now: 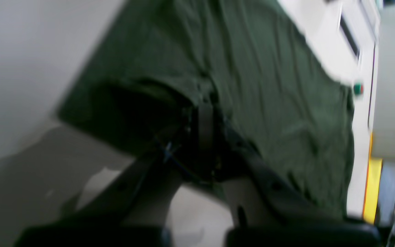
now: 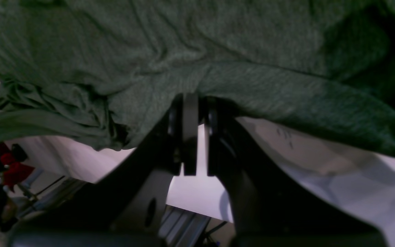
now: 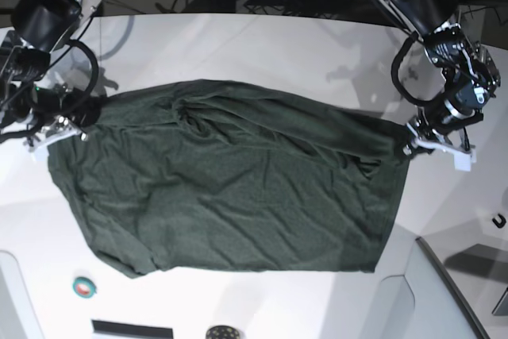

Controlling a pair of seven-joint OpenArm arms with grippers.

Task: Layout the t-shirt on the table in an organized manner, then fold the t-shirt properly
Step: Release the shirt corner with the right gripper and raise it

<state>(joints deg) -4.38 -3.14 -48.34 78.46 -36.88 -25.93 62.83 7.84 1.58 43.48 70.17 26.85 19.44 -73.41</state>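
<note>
The dark green t-shirt (image 3: 230, 188) lies spread and wrinkled across the white table (image 3: 262, 45), stretched between both arms. My left gripper (image 3: 406, 147), on the right in the base view, is shut on the shirt's right edge. In the left wrist view that gripper (image 1: 204, 120) pinches the cloth (image 1: 252, 75), lifted slightly off the table. My right gripper (image 3: 73, 126) is shut on the shirt's left edge. The right wrist view shows the right gripper (image 2: 194, 103) closed on a fold of the fabric (image 2: 149, 51), with bunched cloth to its left.
A small teal and red round object (image 3: 83, 286) sits near the table's front left edge, and a dark round item (image 3: 220, 332) at the front edge. A grey panel (image 3: 444, 299) stands at the front right. Cables and equipment lie beyond the far edge.
</note>
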